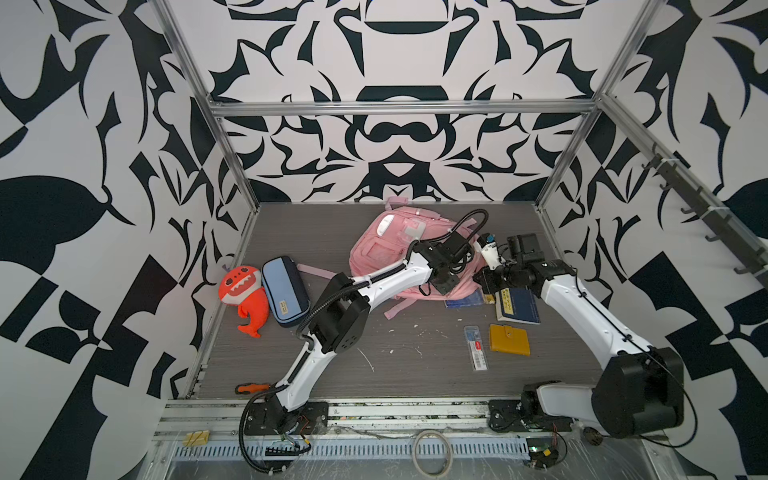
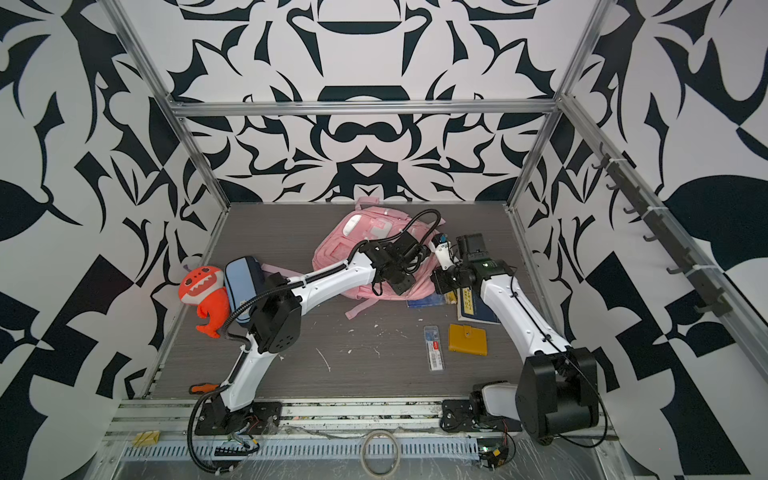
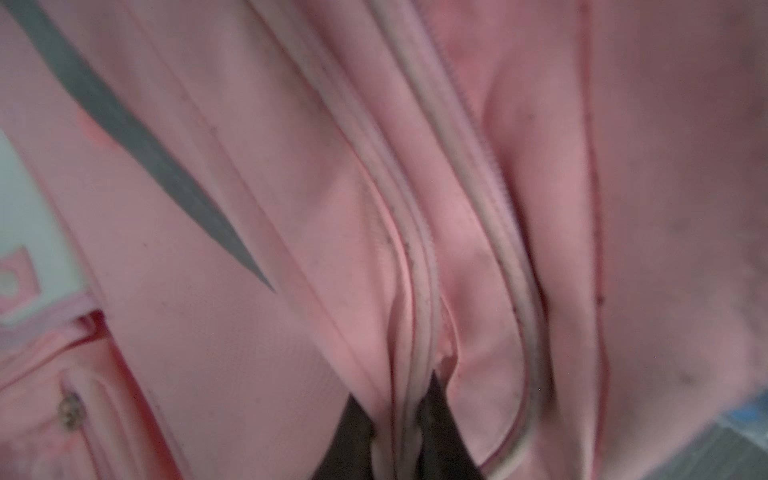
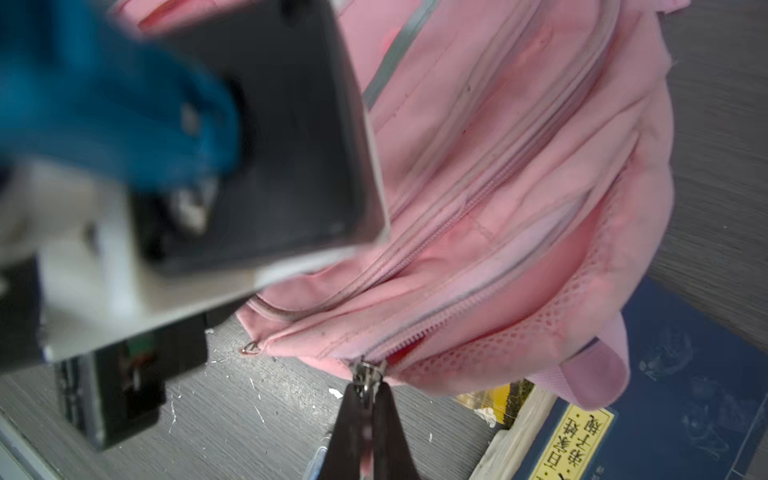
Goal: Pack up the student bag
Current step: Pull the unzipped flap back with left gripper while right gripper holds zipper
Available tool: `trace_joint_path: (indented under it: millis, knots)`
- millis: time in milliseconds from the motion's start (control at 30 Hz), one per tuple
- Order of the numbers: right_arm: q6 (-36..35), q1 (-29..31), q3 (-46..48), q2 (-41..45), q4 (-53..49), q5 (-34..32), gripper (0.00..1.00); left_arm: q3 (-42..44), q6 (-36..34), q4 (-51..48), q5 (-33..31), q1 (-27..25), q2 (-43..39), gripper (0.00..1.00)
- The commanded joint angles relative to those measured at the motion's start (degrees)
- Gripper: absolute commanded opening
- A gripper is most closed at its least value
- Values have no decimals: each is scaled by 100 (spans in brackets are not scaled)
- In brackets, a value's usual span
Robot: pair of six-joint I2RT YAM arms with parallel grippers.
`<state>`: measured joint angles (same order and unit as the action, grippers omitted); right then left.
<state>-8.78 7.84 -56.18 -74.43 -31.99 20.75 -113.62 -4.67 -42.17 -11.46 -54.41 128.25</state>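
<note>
The pink student bag (image 1: pixel 384 249) (image 2: pixel 343 251) lies at the back middle of the table in both top views. My left gripper (image 1: pixel 448 286) (image 2: pixel 401 284) reaches across onto its right part. In the left wrist view the left gripper (image 3: pixel 395 390) is shut on a fold of the pink fabric (image 3: pixel 249 249) along a grey-white zip seam (image 3: pixel 419 291). My right gripper (image 1: pixel 485 277) (image 2: pixel 437 279) sits at the bag's right edge. In the right wrist view the right gripper (image 4: pixel 368 388) is shut on a metal zip pull (image 4: pixel 368 372) at the end of a zip on the bag (image 4: pixel 519 166).
A blue pencil case (image 1: pixel 284 289) and an orange plush toy (image 1: pixel 245 297) lie at the left. A navy book (image 1: pixel 517 305), a yellow wallet (image 1: pixel 509 340) and a clear packet (image 1: pixel 476 347) lie under and in front of the right arm. A blue flat item (image 1: pixel 463 300) pokes out beneath the bag.
</note>
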Motion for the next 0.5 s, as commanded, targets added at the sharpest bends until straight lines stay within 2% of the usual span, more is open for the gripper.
trace_joint_path:
  millis: [0,100,300,467]
  knots:
    - [-126,-36,-288,361,223,166,0,106,32,-119,-132,130,-154,0]
    - [-227,-36,-92,506,298,194,0,71,273,-192,248,237,-366,0]
    - [-560,-36,353,941,511,484,0,47,1534,-139,2164,965,-985,0]
    - [-935,84,280,1055,233,879,0,-177,2475,101,3040,1448,-1257,0]
